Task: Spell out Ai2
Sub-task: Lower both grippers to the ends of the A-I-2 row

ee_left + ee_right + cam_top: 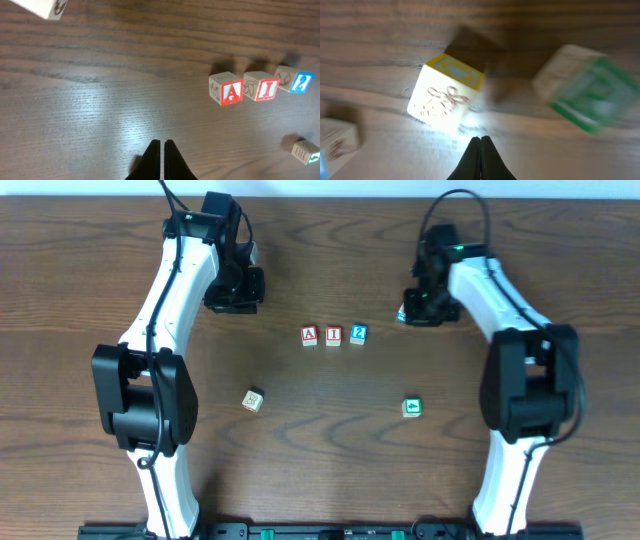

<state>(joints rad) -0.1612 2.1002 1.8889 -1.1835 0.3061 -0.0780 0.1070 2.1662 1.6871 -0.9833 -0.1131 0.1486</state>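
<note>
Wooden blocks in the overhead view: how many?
5. Three in a centre row: red A block, red I block, blue 2 block; tan block lower left; green block lower right. Others could be hidden.

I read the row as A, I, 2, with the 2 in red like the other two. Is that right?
Not quite. The row does read A, I, 2, but the 2 is blue; only A and I are red. The left wrist view shows it most clearly.
</note>
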